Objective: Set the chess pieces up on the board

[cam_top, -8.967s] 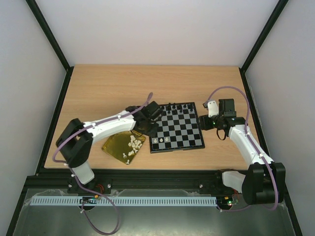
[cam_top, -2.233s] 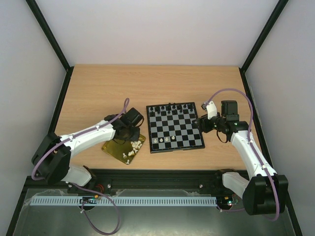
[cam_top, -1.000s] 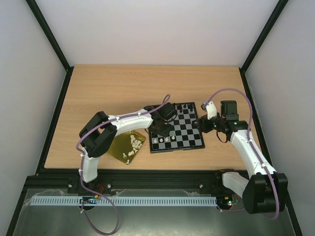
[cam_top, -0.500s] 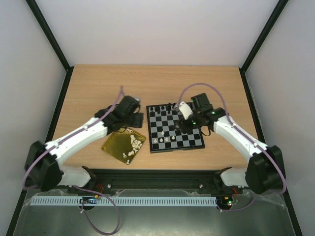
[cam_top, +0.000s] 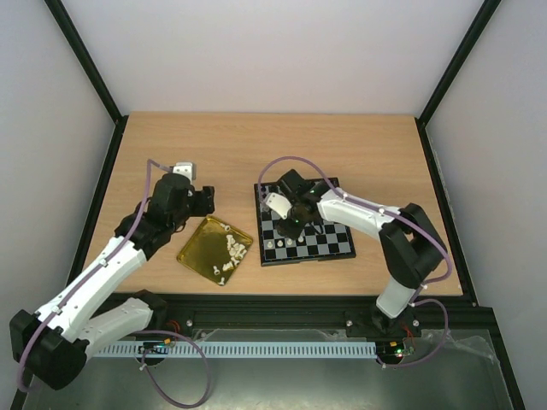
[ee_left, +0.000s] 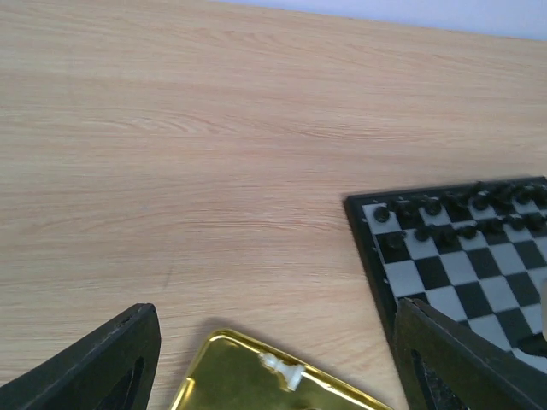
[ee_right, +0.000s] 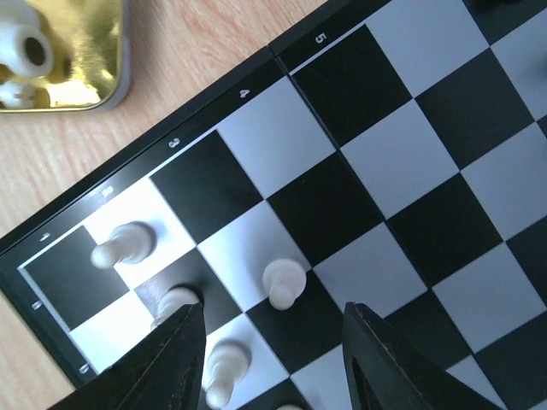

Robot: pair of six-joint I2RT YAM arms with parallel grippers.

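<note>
The chess pieces (ee_right: 282, 284), small and cream-white, stand closest to the right gripper (ee_right: 273, 318), whose two dark fingers (ee_right: 171, 363) are spread apart low over the board (ee_right: 444, 171) and clamp nothing. One pawn stands upright just beyond the tips, in line with the gap and touching neither finger. A second is half hidden against the finger on the left of the wrist view, a third stands just inside that finger, and a fourth stands further out, near the board's corner square. Past the board's black rim on that side lies a corner of the gold tray (ee_right: 94, 85), with more white pieces in it. From above, this gripper hangs over the near left part of the board, and the black chessmen (ee_left: 461, 213) line the edge far from it. The left gripper (ee_left: 275, 312) is also spread wide with nothing between its fingers, above the bare wooden table (ee_left: 214, 128). Just ahead of its tips is the tray's edge, where a single white piece seems to lie on its side. Off to its right is the board's corner with the black chessmen. In the top view most loose white pieces are heaped in the tray's half toward the board, well apart from this gripper.
</note>
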